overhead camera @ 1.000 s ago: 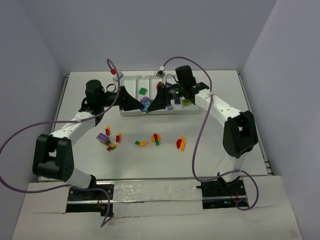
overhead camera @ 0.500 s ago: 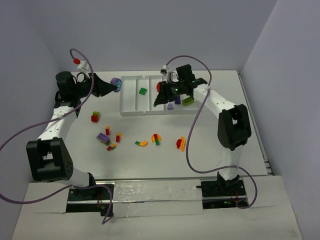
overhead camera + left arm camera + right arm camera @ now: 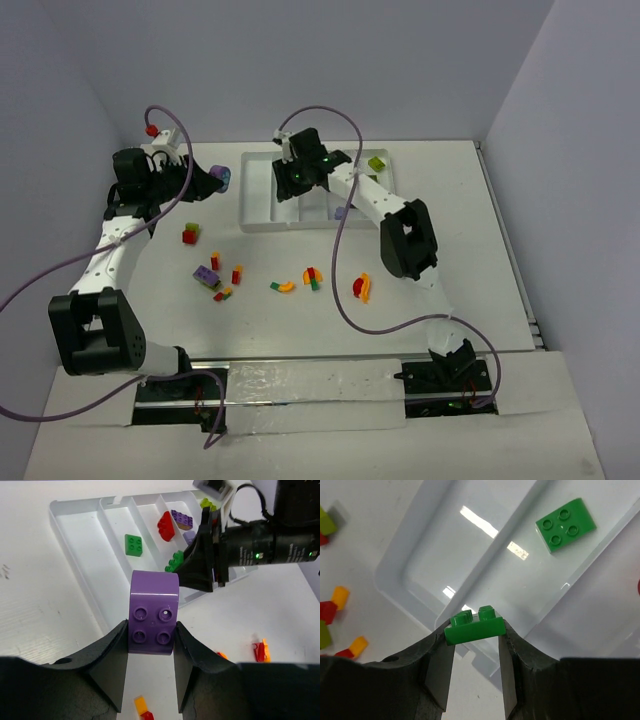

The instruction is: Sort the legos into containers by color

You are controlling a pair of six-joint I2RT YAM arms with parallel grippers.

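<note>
- Left gripper [image 3: 151,630]: jaws pinch a purple curved brick [image 3: 153,610] by its flat sides, just left of the tray [image 3: 80,535].
- Right gripper [image 3: 474,640]: jaws pinch a green brick [image 3: 474,626] above a divider at the tray's left end.
- Both pieces: probably light, rigid, slick plastic; flat opposite faces suit gripping.

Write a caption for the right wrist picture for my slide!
Right gripper holds a small green lego above the white tray, where a flat green lego lies.
</note>
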